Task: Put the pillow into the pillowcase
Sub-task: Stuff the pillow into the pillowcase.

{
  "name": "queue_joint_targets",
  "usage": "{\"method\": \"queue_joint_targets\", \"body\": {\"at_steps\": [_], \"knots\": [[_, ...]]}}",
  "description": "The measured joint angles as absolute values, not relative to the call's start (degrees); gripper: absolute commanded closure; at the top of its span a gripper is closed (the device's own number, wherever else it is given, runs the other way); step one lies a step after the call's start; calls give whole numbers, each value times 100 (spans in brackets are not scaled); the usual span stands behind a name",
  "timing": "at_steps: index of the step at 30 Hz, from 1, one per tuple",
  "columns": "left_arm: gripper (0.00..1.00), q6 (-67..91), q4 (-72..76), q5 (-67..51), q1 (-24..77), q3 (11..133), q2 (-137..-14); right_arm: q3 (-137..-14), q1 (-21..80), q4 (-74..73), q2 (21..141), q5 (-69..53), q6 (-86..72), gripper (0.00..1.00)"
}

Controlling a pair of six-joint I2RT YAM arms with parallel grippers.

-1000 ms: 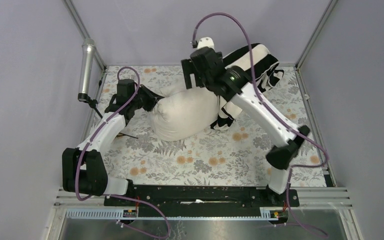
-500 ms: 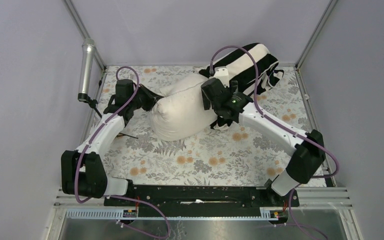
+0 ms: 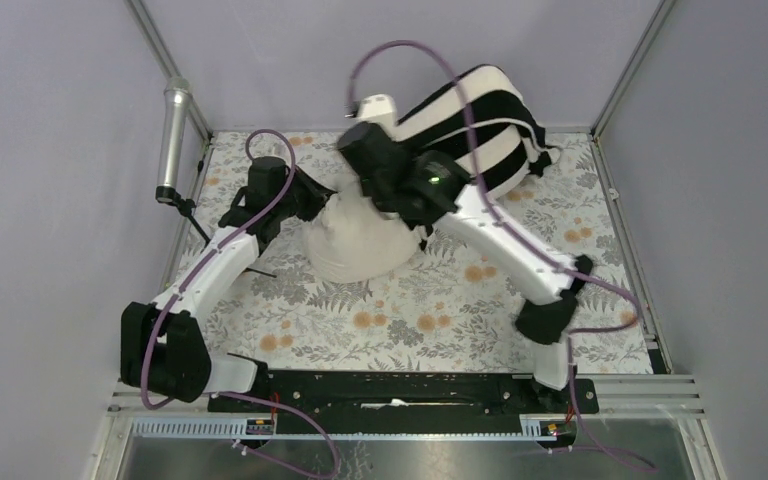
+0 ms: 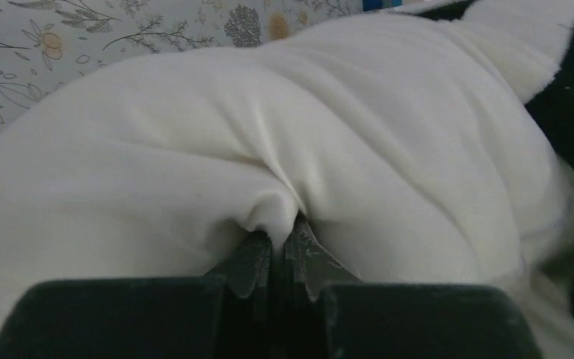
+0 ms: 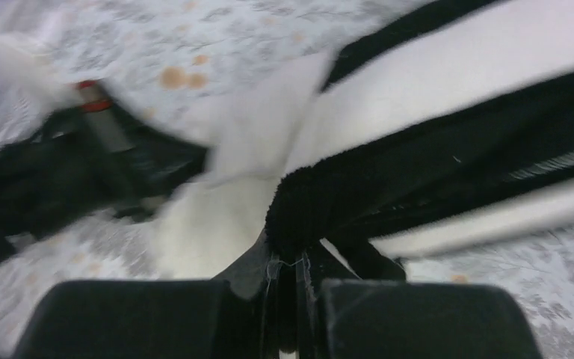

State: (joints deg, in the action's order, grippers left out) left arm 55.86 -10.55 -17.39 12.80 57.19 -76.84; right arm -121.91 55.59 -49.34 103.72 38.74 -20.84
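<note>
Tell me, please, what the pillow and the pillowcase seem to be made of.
The pillow looks like soft matte off-white cloth, probably cotton, over puffy filling; it puckers into smooth folds where the left claw pinches it. The pillowcase is limp black-and-white striped fabric, seemingly fuzzy like fleece; the black edge in the right claw looks fluffy, though the view is blurred.

You're reaching both sides toward the table's point(image 3: 410, 320) far edge: left gripper point(image 4: 278, 235) is pinching a pillow point(image 4: 194, 134) fold, right gripper point(image 5: 288, 258) is clamping the pillowcase point(image 5: 456, 149) edge.
</note>
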Motion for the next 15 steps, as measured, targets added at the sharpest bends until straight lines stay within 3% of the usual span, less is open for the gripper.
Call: {"method": "queue_joint_targets", "body": {"at_steps": [2, 6, 8, 12, 13, 15], "knots": [[100, 5592, -1140, -1389, 1575, 5789, -7627, -14232, 6099, -5793, 11513, 3741, -2029, 100], [100, 5708, -1468, -1022, 1734, 5791, -7334, -16455, 6357, -6914, 12962, 3435, -1984, 100], [100, 5815, -1612, -1000, 1841, 5791, -7190, -16221, 6259, -7017, 12901, 3249, -1988, 100], [100, 6047, -1715, -1164, 2069, 5806, -6954, -13944, 5765, -6563, 11620, 2512, -2086, 100], [96, 6128, -1680, -1323, 2067, 5828, -6947, -13642, 5557, -6580, 11386, 2311, -2139, 100], [66, 6254, -1570, -1581, 2012, 5874, -7015, -13478, 5111, -6685, 11218, 2104, -2198, 100]]}}
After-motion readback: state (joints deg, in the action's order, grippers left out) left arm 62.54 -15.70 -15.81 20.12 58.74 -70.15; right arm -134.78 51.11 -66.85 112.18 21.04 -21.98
